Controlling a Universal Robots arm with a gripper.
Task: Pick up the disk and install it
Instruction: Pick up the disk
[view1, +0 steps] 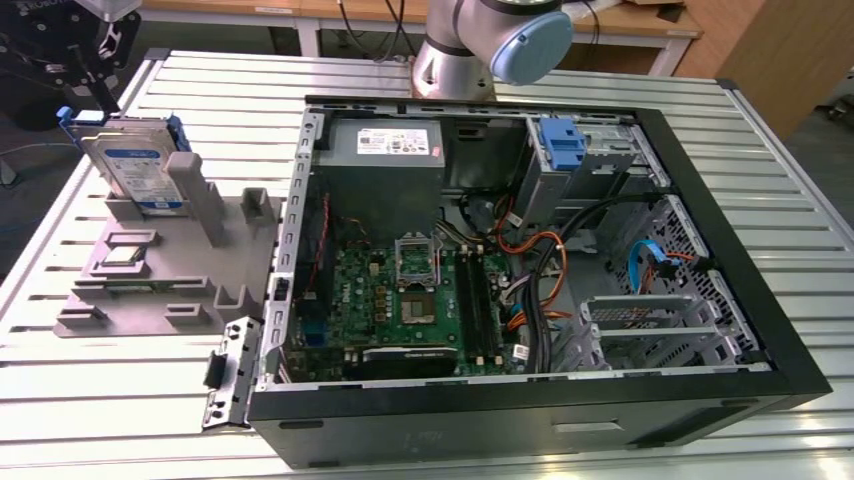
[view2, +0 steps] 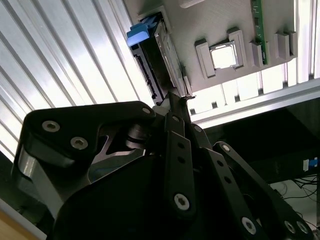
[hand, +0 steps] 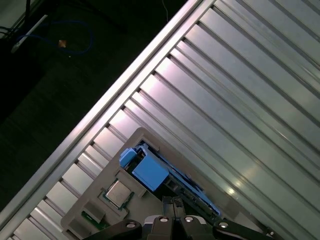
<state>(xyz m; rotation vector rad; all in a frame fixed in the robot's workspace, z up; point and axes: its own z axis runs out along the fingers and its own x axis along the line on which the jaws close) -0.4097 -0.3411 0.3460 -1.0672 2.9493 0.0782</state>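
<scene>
Arm (view1: 483, 40) is rooted behind the open PC case (view1: 534, 405). Its tool (view1: 100, 98) is out at the exterior view's left, over the grey holder (view1: 160, 290) on the slatted counter (view1: 107, 400).

Disk (view1: 134, 165): stands on edge in a slot at the back of the holder, label facing the camera, blue carrier frame round its rim. It leans slightly and is not lifted. It is well apart from the case.

Tool: hangs just above the disk's upper edge, near the blue tab at the corner. In both wrist views the fingertips (hand: 166, 203) lie pressed together with nothing pinched between them. In the second wrist view they point down at the narrow side of the disk, close to it; I cannot tell whether they touch it.

Holder also carries a square chip (view1: 124, 252) in a recess in front of the disk. A green board strip sits in another slot, seen in the second wrist view.

Case: lies on its side, lid off, motherboard (view1: 407, 300) exposed. A grey power supply (view1: 384, 145) sits at the back and a blue bracket (view1: 563, 145) stands in the bay to the exterior view's right of it. Orange and blue cables (view1: 554, 265) loop across the middle.
</scene>
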